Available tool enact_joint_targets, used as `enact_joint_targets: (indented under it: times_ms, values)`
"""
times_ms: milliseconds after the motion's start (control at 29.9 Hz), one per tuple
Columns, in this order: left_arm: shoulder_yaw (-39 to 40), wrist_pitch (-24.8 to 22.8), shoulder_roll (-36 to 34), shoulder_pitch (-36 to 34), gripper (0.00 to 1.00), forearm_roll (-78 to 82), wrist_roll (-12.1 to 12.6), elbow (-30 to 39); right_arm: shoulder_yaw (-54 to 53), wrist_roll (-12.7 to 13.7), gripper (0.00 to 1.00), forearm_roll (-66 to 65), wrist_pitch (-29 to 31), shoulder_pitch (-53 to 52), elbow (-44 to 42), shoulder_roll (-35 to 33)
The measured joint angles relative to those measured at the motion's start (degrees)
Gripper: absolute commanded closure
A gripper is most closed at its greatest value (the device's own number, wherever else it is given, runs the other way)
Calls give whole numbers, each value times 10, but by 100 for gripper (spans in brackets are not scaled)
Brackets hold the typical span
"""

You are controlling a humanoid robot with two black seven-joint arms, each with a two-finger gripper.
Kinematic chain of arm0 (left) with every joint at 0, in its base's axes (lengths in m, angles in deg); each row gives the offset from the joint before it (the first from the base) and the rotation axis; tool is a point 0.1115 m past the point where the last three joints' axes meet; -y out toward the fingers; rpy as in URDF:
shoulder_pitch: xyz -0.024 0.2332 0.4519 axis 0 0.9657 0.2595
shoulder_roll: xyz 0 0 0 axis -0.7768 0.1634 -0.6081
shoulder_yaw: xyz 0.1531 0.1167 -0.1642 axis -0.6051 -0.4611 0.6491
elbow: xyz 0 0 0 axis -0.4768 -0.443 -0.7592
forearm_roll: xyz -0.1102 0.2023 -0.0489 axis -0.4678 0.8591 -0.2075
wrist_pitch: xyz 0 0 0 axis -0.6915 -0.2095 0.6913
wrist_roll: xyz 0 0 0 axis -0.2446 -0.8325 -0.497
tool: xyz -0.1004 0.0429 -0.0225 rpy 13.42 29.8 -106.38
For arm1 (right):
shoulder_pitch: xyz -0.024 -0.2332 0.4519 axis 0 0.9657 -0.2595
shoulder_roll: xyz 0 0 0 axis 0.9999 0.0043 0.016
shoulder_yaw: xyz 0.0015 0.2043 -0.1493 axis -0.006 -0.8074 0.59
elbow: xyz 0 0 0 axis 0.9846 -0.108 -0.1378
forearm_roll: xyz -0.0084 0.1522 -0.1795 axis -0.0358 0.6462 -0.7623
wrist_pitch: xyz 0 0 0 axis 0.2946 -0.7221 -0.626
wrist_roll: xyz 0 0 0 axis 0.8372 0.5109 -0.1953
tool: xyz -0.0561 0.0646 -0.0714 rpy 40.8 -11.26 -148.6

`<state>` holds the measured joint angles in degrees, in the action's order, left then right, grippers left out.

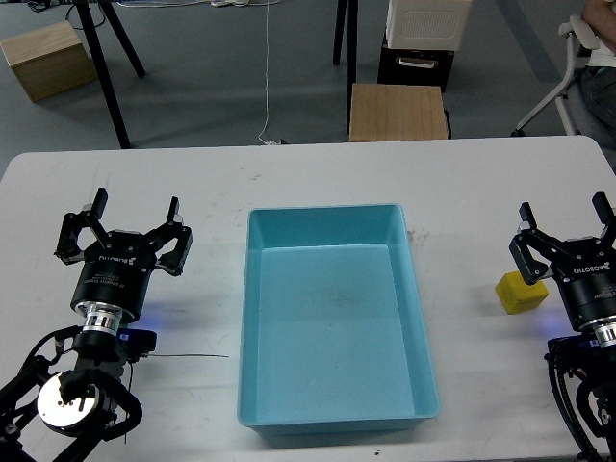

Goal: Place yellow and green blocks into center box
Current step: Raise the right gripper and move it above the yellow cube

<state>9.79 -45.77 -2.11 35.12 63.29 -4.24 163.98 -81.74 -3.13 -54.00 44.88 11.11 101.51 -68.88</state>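
The light blue center box (252, 289), a shallow tray, lies in the middle of the white table with nothing in it. The yellow block (521, 295) rests on the table to the right of the tray. It lies well below my right gripper (564, 212), whose body hides part of the block from view. That gripper is open, its fingers spread wide and holding nothing. At the left of the table my left gripper (135, 207) is open too and holds nothing. The green block is out of view.
A thin dark wire (192, 356) lies on the table between my left arm and the tray. Beyond the table's far edge stand tan wooden boxes (398, 112), black stand legs (106, 67) and a chair (577, 67).
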Motion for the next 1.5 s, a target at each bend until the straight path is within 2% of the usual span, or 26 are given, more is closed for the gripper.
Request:
enact_joint_targets:
  times_ms: [234,501,635,735,802,869,902,936,1002,1036,1069,1103,1236,1504]
  values:
    - [-2,3,-2,0,0,1,0,0,0,-1,1,-24,7,-2,0,0]
    - [-1,-3,-2,0,0,1,0,-1,-27,-6,1,-283,19,-45,-1,-7]
    - [0,-3,-2,0,0,1,0,-1,-18,-7,1,-394,33,-97,4,-75]
    - [0,-3,-2,0,0,1,0,-2,9,-8,1,-505,66,-148,1,-146]
    - [0,-3,-2,0,0,1,0,-2,28,-18,1,-573,87,-181,-3,-198]
    - [0,-3,-2,0,0,1,0,-3,55,-50,1,-637,95,-207,-8,-259]
    - [0,-3,-2,-1,0,1,0,-4,76,-83,1,-678,97,-224,-10,-297]
    - [0,-3,-2,-1,0,1,0,-4,96,-121,1,-716,98,-240,-11,-330]
    - [0,-3,-2,-1,0,1,0,-5,143,-232,1,-816,98,-279,-16,-400]
    - [0,-2,-2,-2,0,1,0,-6,165,-274,1,-864,98,-297,-19,-427]
    - [0,-2,-2,-2,0,1,0,-6,193,-307,1,-917,98,-315,-22,-451]
    - [-1,-1,-1,-2,0,1,0,-6,222,-325,1,-967,98,-333,-24,-469]
    - [-1,-1,-1,-4,0,1,0,-6,330,-343,1,-1113,98,-394,-24,-519]
    - [-1,-2,-1,-5,0,1,0,-8,454,-344,1,-1201,98,-412,-30,-602]
